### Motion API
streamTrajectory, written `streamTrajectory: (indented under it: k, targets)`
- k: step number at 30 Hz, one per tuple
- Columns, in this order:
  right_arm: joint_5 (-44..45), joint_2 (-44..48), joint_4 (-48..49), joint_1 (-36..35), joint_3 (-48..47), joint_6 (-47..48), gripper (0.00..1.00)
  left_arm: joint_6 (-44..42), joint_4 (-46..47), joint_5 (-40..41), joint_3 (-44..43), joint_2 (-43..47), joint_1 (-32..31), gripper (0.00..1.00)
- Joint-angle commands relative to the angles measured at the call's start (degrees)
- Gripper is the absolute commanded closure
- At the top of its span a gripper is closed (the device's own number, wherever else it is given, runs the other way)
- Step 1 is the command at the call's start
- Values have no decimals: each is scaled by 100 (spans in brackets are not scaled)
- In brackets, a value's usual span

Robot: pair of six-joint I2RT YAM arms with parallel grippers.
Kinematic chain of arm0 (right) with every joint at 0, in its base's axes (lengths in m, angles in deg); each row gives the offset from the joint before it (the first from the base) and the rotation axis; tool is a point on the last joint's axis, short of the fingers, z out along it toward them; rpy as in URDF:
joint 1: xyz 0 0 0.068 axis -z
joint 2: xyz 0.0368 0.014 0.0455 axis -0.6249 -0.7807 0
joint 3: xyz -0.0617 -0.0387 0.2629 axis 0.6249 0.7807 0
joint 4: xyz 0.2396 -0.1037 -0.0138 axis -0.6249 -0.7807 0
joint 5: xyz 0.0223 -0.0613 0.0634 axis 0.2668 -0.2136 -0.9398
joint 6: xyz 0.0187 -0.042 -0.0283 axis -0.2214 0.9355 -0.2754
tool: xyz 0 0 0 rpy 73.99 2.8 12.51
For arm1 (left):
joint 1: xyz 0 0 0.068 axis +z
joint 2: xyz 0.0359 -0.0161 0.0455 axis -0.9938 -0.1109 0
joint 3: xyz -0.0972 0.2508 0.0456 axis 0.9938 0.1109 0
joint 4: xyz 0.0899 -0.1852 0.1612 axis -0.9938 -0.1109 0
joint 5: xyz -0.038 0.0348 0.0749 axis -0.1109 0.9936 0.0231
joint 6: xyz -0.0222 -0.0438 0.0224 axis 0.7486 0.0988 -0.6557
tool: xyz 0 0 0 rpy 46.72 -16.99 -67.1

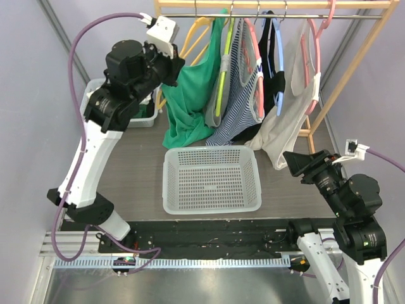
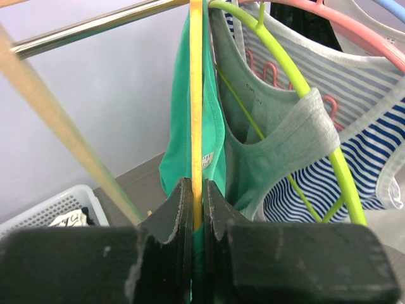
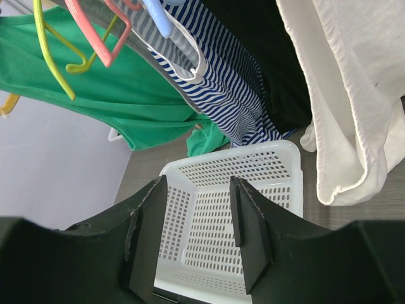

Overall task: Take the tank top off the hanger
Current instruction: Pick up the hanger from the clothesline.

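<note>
A green tank top hangs on a yellow hanger at the left end of the rack rail. My left gripper is shut on the yellow hanger's bar, with the green fabric right against the fingers; in the left wrist view the gripper has its jaws pressed onto the bar. My right gripper is open and empty, low at the right; in the right wrist view it faces the white basket. The green top also shows there.
A white basket sits on the table under the rack. A grey top on a lime hanger, a striped top, a black one and a white one hang to the right. The wooden rack leg stands at right; a small bin sits back left.
</note>
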Motion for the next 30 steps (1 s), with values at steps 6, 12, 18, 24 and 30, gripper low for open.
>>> streamTrajectory:
  k: [6,12,18,24,30]
  targets:
    - [-14,-283,208,-23,-293,45,45,431,-145,-177,74,1294,-72,100]
    - [-32,-362,217,-23,-337,71,45,238,-260,-704,-401,1707,-108,100]
    - [-14,-423,191,-23,-372,89,45,194,-172,-1284,-858,1945,-99,100]
    - [12,-485,182,-23,-399,142,45,194,-154,-1627,-1359,2007,-81,100]
    - [3,-467,235,-23,-373,168,45,194,-32,-2496,-1737,2016,-55,100]
